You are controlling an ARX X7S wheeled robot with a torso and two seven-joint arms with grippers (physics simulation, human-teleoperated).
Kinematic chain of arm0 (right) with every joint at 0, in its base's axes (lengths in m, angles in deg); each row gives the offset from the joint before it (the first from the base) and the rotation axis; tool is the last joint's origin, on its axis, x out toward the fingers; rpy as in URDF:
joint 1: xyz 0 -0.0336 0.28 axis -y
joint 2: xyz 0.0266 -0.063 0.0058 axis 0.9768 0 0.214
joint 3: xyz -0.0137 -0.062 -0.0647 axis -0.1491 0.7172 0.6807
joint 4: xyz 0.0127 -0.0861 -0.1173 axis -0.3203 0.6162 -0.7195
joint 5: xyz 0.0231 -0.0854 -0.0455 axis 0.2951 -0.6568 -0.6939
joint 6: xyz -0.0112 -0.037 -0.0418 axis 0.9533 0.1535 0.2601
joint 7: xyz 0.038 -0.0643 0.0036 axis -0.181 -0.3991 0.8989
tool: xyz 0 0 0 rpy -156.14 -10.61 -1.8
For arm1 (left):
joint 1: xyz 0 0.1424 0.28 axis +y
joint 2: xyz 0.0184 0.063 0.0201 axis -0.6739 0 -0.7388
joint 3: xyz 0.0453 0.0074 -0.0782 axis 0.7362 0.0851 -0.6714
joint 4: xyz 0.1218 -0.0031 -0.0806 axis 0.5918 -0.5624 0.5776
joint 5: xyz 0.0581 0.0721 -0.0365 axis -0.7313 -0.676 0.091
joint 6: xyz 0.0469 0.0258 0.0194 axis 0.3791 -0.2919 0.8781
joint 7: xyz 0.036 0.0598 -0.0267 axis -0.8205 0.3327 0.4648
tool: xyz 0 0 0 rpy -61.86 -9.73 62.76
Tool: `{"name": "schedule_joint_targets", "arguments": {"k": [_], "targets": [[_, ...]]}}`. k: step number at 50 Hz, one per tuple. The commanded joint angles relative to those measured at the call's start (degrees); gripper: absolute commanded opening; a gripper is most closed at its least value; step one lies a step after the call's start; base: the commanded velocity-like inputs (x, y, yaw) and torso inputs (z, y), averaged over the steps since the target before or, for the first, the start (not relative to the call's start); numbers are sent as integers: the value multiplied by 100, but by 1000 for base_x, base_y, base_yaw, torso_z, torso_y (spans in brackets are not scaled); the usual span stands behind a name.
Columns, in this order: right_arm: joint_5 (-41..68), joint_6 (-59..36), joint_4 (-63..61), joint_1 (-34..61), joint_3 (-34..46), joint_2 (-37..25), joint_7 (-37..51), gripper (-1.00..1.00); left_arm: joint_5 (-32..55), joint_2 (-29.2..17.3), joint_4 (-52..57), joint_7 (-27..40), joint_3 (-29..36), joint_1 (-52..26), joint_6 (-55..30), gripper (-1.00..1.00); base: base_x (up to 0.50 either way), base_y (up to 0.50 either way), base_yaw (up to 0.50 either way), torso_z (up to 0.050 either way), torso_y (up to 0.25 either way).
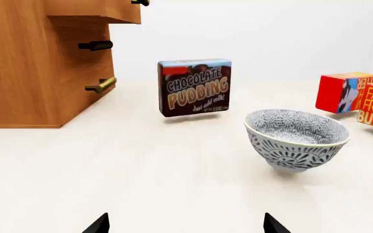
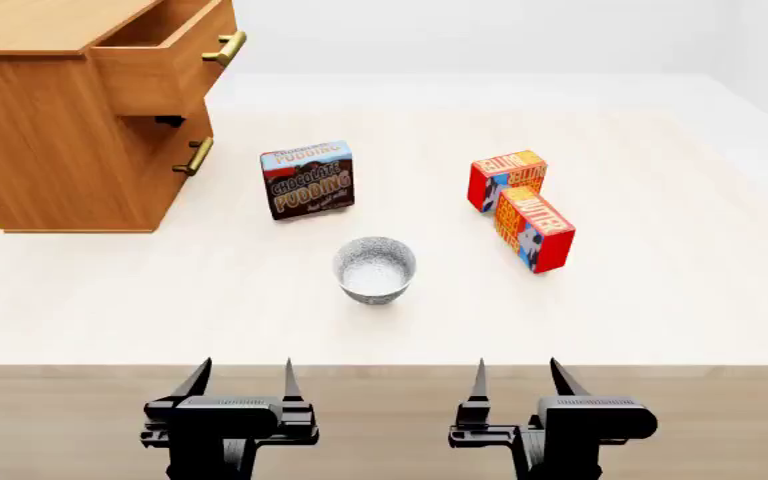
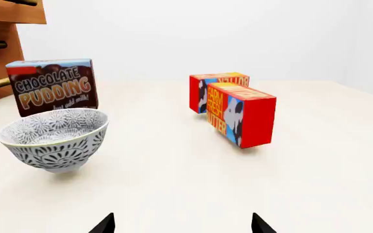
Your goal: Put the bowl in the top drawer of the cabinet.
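The bowl (image 2: 375, 268) (image 1: 296, 138) (image 3: 56, 137), white with a grey-blue pattern, stands upright and empty on the table's middle. The cabinet (image 2: 57, 120) (image 1: 25, 63) sits at the far left; its top drawer (image 2: 171, 52) is pulled out, brass handle (image 2: 224, 47) forward. The lower drawer's handle (image 2: 195, 156) sticks out. My left gripper (image 2: 240, 378) (image 1: 183, 224) and right gripper (image 2: 516, 376) (image 3: 181, 223) hover open and empty at the table's near edge, well short of the bowl.
A chocolate pudding box (image 2: 308, 179) (image 1: 194, 87) stands upright between cabinet and bowl. Two red butter boxes (image 2: 534, 229) (image 2: 506, 178) (image 3: 240, 119) lie right of the bowl. The cream table (image 2: 651, 300) stretches out ahead of my grippers.
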Motion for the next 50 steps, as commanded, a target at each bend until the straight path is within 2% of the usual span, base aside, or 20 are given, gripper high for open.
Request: {"name": "schedule_joint_targets", "arguments": {"k": [1, 9, 15, 29, 34, 43, 50], "targets": [[92, -104, -40, -16, 45, -85, 191, 100, 46, -98, 10, 115, 117, -14, -77, 100, 0, 0, 0, 0, 0], [33, -214, -133, -114, 109, -212, 616, 100, 198, -243, 188, 275, 273, -47, -493, 100, 0, 0, 0, 0, 0], [49, -164, -135, -122, 242, -297, 684, 100, 373, -309, 256, 292, 319, -86, -672, 100, 0, 469, 0, 0, 0], [22, -130, 78, -8, 447, -417, 865, 100, 605, -406, 226, 355, 420, -166, -634, 100, 0, 500, 0, 0, 0], [-25, -352, 148, 126, 474, -431, 1000, 100, 699, -435, 135, 316, 436, -233, -318, 100, 0, 337, 0, 29, 0], [-405, -2018, -878, 584, 542, -513, 1249, 100, 1257, -632, 680, 169, 462, -902, -1723, 100, 0, 0, 0, 50, 0], [-780, -3693, -1489, 1450, 726, -649, 1228, 100, 1534, -751, 876, 229, 455, -1804, -2816, 100, 0, 0, 0, 50, 0]]}}
